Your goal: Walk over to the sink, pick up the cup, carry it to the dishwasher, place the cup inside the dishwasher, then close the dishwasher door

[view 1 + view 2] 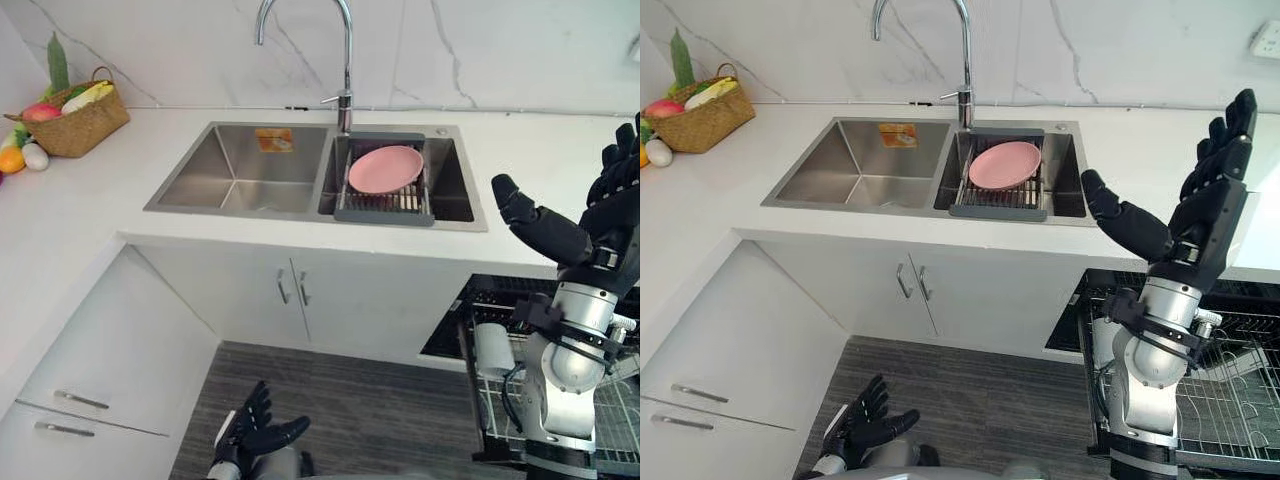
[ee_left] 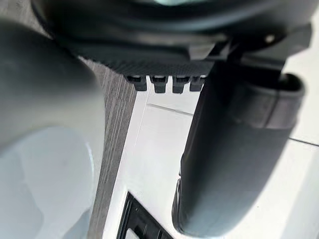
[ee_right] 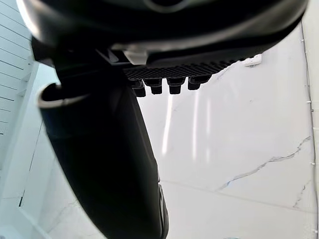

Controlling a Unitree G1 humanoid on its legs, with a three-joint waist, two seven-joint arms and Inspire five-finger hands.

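A white cup [image 1: 493,350] lies in the wire rack [image 1: 1240,400] of the open dishwasher at the lower right, partly behind my right forearm. My right hand [image 1: 1210,215] is raised above the counter to the right of the sink [image 1: 200,170]. It is open, with straight fingers pointing up, the thumb [image 1: 535,225] stretched toward the sink, and nothing in it. My left hand [image 1: 260,430] hangs low over the floor, open and empty, fingers spread.
A pink plate [image 1: 385,168] rests on a dark drainer [image 1: 385,205] in the right basin, under a tall faucet [image 1: 346,60]. A woven basket [image 1: 80,125] of fruit stands at the counter's back left. White cabinet doors [image 1: 290,290] run below the sink.
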